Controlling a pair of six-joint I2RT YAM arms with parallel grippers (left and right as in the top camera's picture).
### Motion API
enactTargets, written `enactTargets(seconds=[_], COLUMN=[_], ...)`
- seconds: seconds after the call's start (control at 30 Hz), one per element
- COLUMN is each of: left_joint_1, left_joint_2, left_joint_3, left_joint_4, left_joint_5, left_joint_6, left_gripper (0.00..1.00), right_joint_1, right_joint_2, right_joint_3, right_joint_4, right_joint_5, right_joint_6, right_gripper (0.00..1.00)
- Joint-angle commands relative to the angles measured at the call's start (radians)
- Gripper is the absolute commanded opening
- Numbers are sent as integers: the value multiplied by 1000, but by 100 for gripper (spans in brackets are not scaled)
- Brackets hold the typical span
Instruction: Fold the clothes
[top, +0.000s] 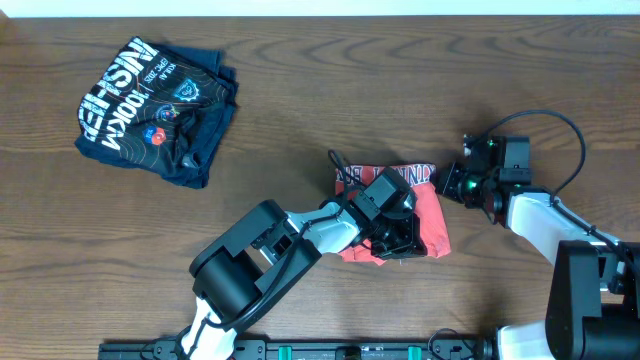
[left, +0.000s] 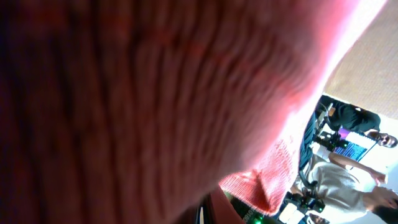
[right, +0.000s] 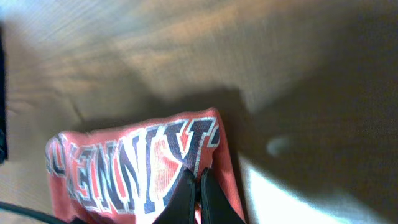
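The clothes (top: 432, 218), an orange-red T-shirt with white lettering, lie bunched on the wooden table right of centre. My left gripper (top: 400, 240) is down on the shirt's near edge and shut on the cloth. In the left wrist view the orange-red fabric (left: 155, 93) covers almost the whole lens and hides the fingers. My right gripper (top: 446, 183) is at the shirt's far right corner. In the right wrist view its dark fingers (right: 186, 199) are pressed together at the gripper (right: 199, 172), pinching the shirt's edge beside the lettering (right: 112, 168).
A dark navy folded shirt (top: 155, 108) with white lettering lies at the far left of the table. Bare wood (top: 300, 80) runs between it and the orange-red shirt. The right arm's white base (top: 580, 280) stands at the near right corner.
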Motion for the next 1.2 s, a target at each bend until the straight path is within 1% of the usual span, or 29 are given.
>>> enactTargets(seconds=[0.0, 0.1, 0.17, 0.23, 0.27, 0.3, 0.33, 0.43, 0.47, 0.5, 0.57, 0.63, 0.7, 0.77, 0.8, 0.83, 0.87, 0.9, 0.93, 1.0, 1.07, 1.1, 1.17], left_joint_1=[11, 19, 21, 21, 21, 21, 21, 21, 21, 21, 19, 18, 18, 18, 18, 18, 19, 19, 19, 19, 19, 20, 27], left_joint_2=[18, 18, 18, 16, 13, 10, 5, -17, -32, -49, -98, -158, -229, -298, -327, -355, -385, -412, -434, -470, -501, -509, -523], left_joint_3=[-14, -14, -14, -14, -14, -14, -14, -14, -14, -14, -14, -14, -14, -14, -14, -14, -14, -14, -14, -14, -14, -14, -14], left_joint_4=[-54, -90, -90, -90, -90, -89, -90, -83, -81, -82, -97, -143, -218, -298, -328, -357, -383, -405, -424, -468, -523, -542, -595], left_joint_5=[13, 13, 13, 12, 12, 12, 12, 4, 0, -7, -37, -101, -195, -292, -328, -363, -400, -434, -468, -547, -635, -657, -697], left_joint_6=[-11, -11, -10, -7, -3, 1, 13, 52, 75, 105, 172, 234, 299, 349, 367, 377, 391, 413, 430, 447, 457, 472, 497], left_gripper=[6, 6, 6, 6, 6, 6, 6, 6, 6, 6, 6, 6, 12, 17, 22, 26, 28, 29, 29, 32, 39, 41, 41], right_joint_1=[-41, -80, -94, -104, -108, -112, -115, -122, -121, -119, -105, -81, -51, -26, -11, 5, 18, 33, 41, 49, 40, 32, 11], right_joint_2=[9, 9, 9, 9, 9, 9, 9, 9, 9, 9, 9, 9, 10, 10, 10, 10, 10, 10, 10, 10, 10, 8, -4], right_joint_3=[3, 3, 3, 3, 3, 3, 3, 3, 3, 3, 2, 2, 2, 2, 2, 1, 1, -2, -6, -21, -24, -23, -14], right_joint_4=[56, 86, 87, 80, 79, 80, 88, 131, 132, 128, 85, 9, -80, -146, -177, -215, -246, -279, -291, -291, -289, -285, -285], right_joint_5=[-5, -5, -5, -6, -15, -32, -62, -230, -293, -335, -377, -367, -315, -249, -200, -118, -28, 107, 200, 324, 367, 356, 283], right_joint_6=[-7, -7, -13, -33, -37, -37, -42, -98, -100, -100, -100, -101, -101, -100, -98, -88, -69, -31, 0, 47, 69, 69, 4], right_gripper=[2, 2, 6, 29, 36, 37, 37, 27, 26, 22, 13, 7, 2, 1, 1, 1, 1, 1, 1, 1, 1, 1, 1])
